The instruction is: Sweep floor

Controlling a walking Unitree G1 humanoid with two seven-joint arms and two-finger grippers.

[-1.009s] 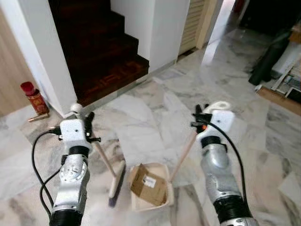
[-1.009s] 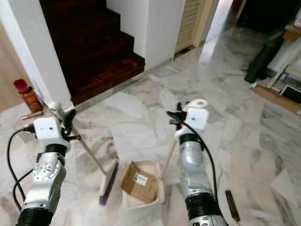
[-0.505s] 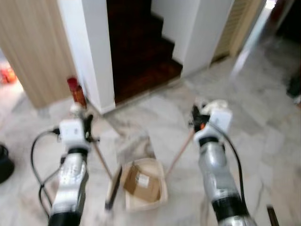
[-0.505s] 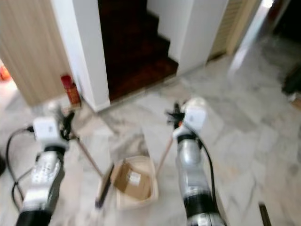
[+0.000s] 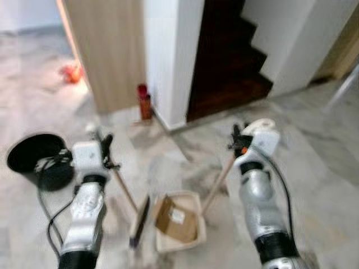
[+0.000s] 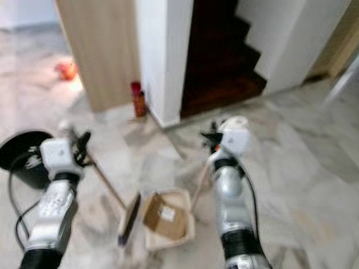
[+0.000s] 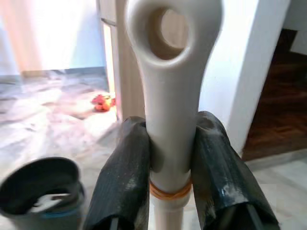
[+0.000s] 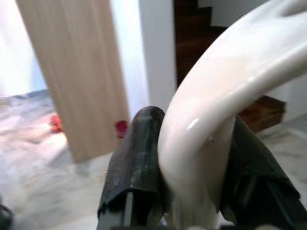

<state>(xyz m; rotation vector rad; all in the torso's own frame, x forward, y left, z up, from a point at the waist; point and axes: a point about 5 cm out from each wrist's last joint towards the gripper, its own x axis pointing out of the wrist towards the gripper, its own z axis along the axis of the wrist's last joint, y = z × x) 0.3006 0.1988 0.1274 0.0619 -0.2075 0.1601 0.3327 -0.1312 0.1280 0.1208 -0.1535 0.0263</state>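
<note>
Carrying: both tools are held off the sweep, with the load already in the pan; judged to be the haul toward disposal.
Left pincer (image 7: 170, 158): clamped on the cream top of the broom handle (image 7: 170, 96), one black finger (image 7: 122, 177) pressing each side, just below the hanging loop.
Broom (image 5: 140, 218): handle slopes down and to the right from the left pincer; the dark brush head sits low at the marble floor (image 5: 314, 168), just left of the pan. Contact with the floor cannot be told.
Right pincer (image 8: 192, 163): closed round the curved cream grip of the dustpan handle (image 8: 216, 110).
Dustpan (image 5: 193, 235): cream tray, near centre between the two arms, its stick rising to the right arm.
Load: a flattened cardboard box (image 5: 176, 218) lies inside the pan.
Bin (image 5: 36, 159): black, open-topped, on the floor at left, just beyond the left arm.
Surroundings: red canister (image 5: 145, 101) at the foot of a white pillar (image 5: 171, 56); dark stairs (image 5: 230, 73) just right of it. Head views are blurred.
Next move, judged: turn left toward the bin, keeping the pan level so the box stays in, then tip it over the rim.
</note>
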